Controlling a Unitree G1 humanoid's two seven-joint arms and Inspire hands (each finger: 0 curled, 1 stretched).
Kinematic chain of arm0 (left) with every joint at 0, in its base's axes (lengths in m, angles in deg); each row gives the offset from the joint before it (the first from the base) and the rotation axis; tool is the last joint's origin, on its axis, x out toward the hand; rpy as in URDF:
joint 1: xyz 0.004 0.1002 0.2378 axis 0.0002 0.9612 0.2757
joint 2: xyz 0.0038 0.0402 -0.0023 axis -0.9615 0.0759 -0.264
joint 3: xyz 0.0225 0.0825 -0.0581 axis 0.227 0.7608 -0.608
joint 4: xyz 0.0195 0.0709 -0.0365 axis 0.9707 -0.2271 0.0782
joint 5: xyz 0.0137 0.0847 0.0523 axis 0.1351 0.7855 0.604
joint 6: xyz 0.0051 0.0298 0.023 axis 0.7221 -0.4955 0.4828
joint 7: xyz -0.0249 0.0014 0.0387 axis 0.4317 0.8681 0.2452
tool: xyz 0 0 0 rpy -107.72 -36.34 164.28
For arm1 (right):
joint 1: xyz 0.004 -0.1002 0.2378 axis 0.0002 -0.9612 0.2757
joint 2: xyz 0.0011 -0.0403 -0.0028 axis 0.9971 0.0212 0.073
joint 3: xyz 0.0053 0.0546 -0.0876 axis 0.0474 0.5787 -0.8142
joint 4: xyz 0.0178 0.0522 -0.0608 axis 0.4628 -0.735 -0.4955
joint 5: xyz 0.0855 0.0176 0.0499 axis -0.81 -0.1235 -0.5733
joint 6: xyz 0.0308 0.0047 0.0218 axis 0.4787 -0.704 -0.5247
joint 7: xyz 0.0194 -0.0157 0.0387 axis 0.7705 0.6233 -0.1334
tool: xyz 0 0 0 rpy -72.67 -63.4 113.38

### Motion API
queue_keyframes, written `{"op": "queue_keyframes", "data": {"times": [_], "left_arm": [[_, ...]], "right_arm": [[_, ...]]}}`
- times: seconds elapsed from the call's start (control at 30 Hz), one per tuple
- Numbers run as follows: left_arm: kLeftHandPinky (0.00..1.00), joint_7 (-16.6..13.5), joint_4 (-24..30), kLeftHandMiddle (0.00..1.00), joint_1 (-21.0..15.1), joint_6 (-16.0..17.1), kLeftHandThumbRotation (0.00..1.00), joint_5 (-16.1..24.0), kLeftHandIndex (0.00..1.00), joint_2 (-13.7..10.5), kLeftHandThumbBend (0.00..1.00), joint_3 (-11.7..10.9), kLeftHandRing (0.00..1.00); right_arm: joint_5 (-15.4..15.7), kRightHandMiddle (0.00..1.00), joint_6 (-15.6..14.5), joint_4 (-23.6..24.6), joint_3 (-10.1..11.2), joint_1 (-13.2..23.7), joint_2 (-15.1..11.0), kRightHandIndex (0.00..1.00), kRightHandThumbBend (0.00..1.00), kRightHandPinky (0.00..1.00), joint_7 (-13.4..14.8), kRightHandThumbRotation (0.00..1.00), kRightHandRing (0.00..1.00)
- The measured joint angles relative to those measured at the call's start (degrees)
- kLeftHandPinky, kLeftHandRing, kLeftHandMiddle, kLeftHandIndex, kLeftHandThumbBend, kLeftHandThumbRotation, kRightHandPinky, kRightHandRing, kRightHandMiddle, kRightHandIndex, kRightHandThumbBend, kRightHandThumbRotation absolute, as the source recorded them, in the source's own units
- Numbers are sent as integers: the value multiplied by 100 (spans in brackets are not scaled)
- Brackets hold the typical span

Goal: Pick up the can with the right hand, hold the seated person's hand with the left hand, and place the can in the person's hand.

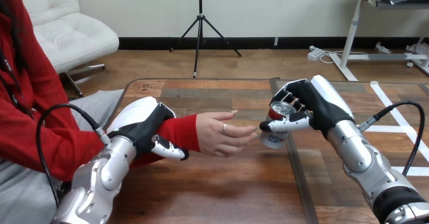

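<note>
Can (273,136) clamped in right hand (317,105), lifted clear of worktop (227,183). Thumb lies across the can's front and the fingers (295,104) curl round its far side. Can roughly upright, silver top tipped slightly, showing just above the thumb.

Person's hand (222,133) just beside the can, on the thumb side of the right hand. It is open, with fingertips reaching toward the can and almost touching it; contact cannot be told.

Left hand (143,124) closed over the person's forearm (183,130) in its red sleeve, just behind the wrist: palm on top, thumb across the near side. Person's hand extends beyond the left hand's fingers, above the worktop.
</note>
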Motion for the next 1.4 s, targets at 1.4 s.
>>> {"op": "queue_keyframes", "data": {"times": [1.4], "left_arm": [[14, 76, -3, 29, -17, 0, 0, -1, 33, 86, 61, 2, 20]], "right_arm": [[18, 39, 0, 8, -66, 2, 450, 45, 69, 29, -105, 0, 33]]}}
